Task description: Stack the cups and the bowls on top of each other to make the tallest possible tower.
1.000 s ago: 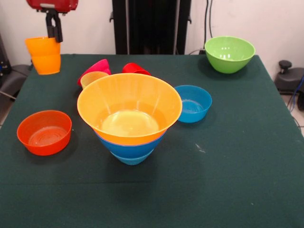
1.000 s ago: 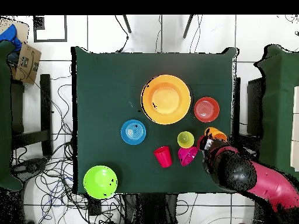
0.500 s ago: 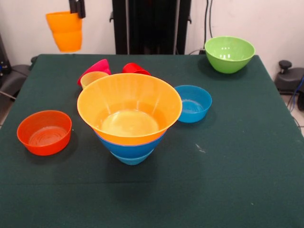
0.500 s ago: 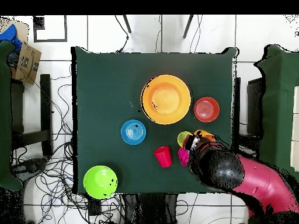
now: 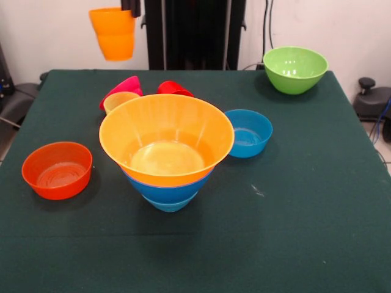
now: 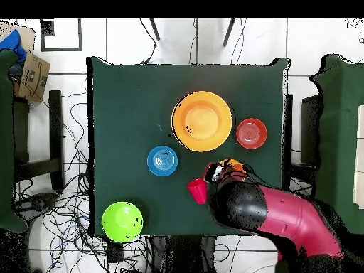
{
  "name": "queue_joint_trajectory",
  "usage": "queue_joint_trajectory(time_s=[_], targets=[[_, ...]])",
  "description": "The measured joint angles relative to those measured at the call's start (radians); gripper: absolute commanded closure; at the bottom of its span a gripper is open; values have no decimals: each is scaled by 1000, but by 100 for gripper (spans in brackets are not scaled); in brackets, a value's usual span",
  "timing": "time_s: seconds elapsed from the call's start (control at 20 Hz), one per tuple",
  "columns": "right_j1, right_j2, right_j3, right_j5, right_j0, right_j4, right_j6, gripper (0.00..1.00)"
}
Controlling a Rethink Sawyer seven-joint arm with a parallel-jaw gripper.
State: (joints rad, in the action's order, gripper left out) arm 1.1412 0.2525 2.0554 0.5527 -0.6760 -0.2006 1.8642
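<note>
My gripper (image 5: 131, 8) is shut on the rim of the orange-yellow cup (image 5: 113, 33) and holds it high above the table's far left side. In the overhead view the arm covers my gripper; the cup (image 6: 232, 167) peeks out at its tip. The tower stands mid-table: the wide yellow-orange bowl (image 5: 166, 137) on the large blue bowl (image 5: 168, 188) on a small light-blue bowl (image 5: 168, 205). It also shows in the overhead view (image 6: 202, 121). Behind it lie the magenta bowl (image 5: 122, 87), the yellow cup (image 5: 120, 99) and the red cup (image 5: 174, 88).
A shallow orange bowl (image 5: 57, 170) sits at the left. A small blue bowl (image 5: 247, 132) sits right of the tower. A large lime green bowl (image 5: 295, 69) stands at the far right corner. The black pedestal (image 5: 194, 33) stands behind the table.
My gripper has carried the orange-yellow cup up and to the right in the front view, from near the table's left edge toward the cups behind the tower.
</note>
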Motion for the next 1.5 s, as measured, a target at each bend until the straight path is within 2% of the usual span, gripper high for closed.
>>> queue_joint_trajectory(time_s=[0.4, 0.75, 1.5], targets=[[-38, -59, -38, 0, 102, 0, 116, 100], [-111, -106, -102, 0, 174, 0, 180, 100], [-231, -144, -265, 0, 222, 29, 184, 100]])
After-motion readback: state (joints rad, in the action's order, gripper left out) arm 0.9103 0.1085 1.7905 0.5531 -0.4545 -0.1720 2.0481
